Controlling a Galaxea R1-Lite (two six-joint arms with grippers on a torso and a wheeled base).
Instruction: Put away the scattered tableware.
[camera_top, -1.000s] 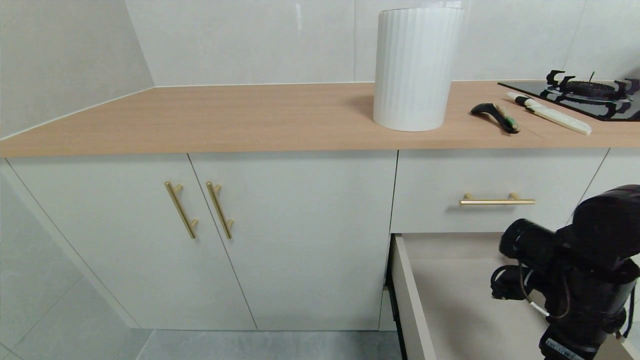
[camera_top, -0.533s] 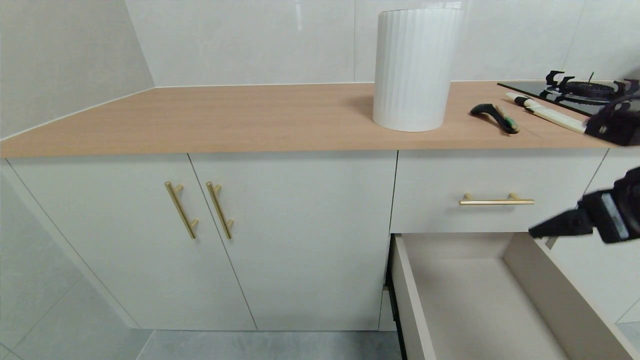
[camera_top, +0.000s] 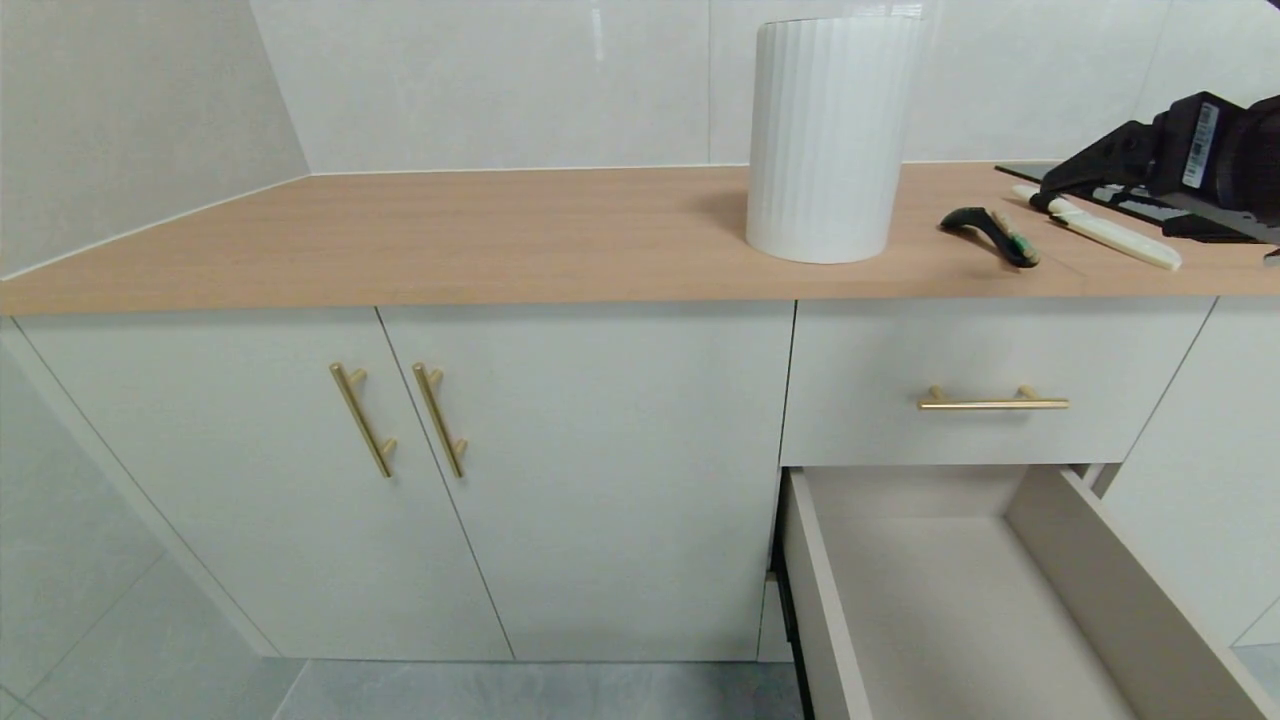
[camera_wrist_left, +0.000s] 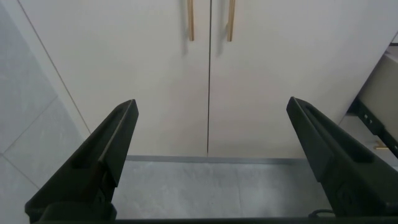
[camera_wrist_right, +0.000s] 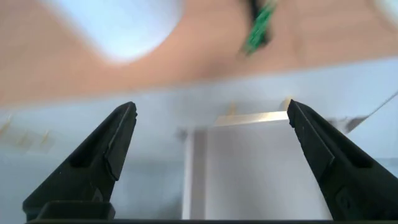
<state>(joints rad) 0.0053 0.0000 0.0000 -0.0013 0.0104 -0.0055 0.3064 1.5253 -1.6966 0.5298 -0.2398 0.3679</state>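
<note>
Knife (camera_top: 1105, 229) lies near R end effector (camera_top: 1070, 176) tips.

Right arm up from drawer to counter level

Right gripper (camera_top: 1105, 200) was low over the open drawer (camera_top: 830, 600) 1.0 s ago and at the drawer's right side 0.5 s ago. It has now risen to countertop (camera_top: 500, 240) height, above the white knife (camera_top: 1110, 232), partly covering the stove (camera_top: 1020, 170)

The left pincer (camera_wrist_left: 208, 162) hangs low with its two black fingers (camera_wrist_left: 93, 168) spread wide, facing a pair of pale cabinet doors (camera_wrist_left: 208, 68) with two gold handles (camera_wrist_left: 191, 18). Grey floor (camera_wrist_left: 205, 186) lies below.
</note>
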